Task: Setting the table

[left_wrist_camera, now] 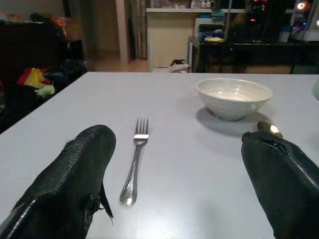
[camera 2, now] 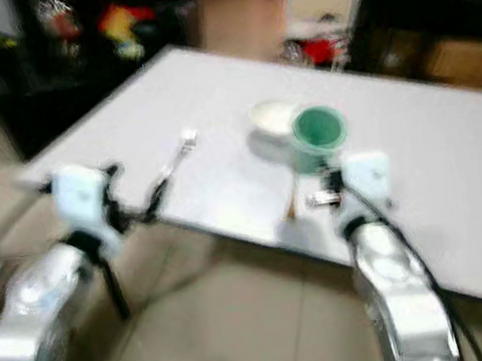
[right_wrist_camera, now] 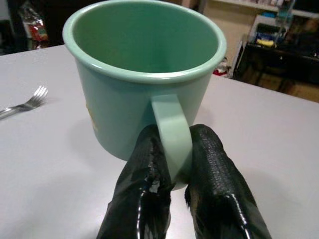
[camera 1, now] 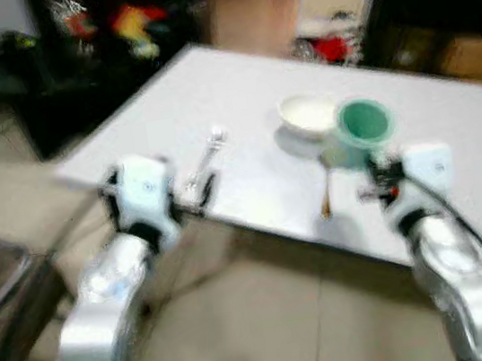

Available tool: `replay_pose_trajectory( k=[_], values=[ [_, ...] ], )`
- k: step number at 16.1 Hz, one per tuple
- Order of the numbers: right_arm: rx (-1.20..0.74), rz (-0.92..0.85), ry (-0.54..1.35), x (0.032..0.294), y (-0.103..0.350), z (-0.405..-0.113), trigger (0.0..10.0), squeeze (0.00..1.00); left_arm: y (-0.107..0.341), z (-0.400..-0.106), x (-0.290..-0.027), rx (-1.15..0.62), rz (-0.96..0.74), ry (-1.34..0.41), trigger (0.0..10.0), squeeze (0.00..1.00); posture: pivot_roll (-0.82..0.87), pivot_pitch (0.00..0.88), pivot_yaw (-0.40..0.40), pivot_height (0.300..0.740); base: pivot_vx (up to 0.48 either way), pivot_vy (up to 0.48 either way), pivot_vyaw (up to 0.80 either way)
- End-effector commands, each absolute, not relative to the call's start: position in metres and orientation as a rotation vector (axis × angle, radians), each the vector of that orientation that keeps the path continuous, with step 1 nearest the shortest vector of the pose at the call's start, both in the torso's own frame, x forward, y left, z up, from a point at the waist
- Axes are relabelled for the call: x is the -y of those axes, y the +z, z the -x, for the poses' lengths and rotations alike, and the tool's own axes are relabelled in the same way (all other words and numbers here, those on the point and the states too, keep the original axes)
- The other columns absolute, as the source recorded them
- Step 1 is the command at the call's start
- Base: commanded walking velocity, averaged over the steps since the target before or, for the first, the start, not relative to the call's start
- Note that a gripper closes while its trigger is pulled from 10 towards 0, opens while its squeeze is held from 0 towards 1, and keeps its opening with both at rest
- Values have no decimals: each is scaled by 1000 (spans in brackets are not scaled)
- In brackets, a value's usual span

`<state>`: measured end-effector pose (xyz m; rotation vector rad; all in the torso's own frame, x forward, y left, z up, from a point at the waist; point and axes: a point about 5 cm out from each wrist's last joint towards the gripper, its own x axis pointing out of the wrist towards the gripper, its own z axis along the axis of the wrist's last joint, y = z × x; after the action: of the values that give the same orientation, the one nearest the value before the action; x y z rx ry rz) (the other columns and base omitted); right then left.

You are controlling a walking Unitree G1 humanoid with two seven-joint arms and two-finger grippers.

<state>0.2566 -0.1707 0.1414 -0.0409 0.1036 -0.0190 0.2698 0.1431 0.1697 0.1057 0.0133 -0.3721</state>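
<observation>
- Right tool is clenched on the handle of the green mug, just beside the bowl and spoon.
- Set the mug down level before letting go.
- Left tool is spread behind the fork, near the counter edge.
- Open room lies rightward.

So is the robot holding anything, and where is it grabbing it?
Yes. The right gripper pinches the green mug by its handle. The left gripper is open and holds nothing, with the fork lying between its fingers.

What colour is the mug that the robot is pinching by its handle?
Pale mint green, inside and out. The mug shows best in the right wrist view, held by the right gripper.
</observation>
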Motion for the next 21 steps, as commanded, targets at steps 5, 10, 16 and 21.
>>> replay_pose_trajectory(
  k=[5,10,16,21],
  values=[
    [-90,9,-75,187,148,-259,10000,0,174,-271,-134,0,-101,-411,10000,0,45,0,-90,740,344,0,-160],
    [-111,0,-84,190,145,-262,10000,0,173,-270,-133,-9,-111,-433,10000,0,50,0,-90,740,316,0,0],
    [-180,-55,-151,210,130,-295,10000,0,172,-252,-111,-85,-90,-770,10000,0,50,0,-72,740,0,0,0],
    [-276,-54,-110,210,107,-315,10000,0,172,-251,-110,-113,-118,-835,10000,0,57,0,-65,740,0,0,0]
  ],
)
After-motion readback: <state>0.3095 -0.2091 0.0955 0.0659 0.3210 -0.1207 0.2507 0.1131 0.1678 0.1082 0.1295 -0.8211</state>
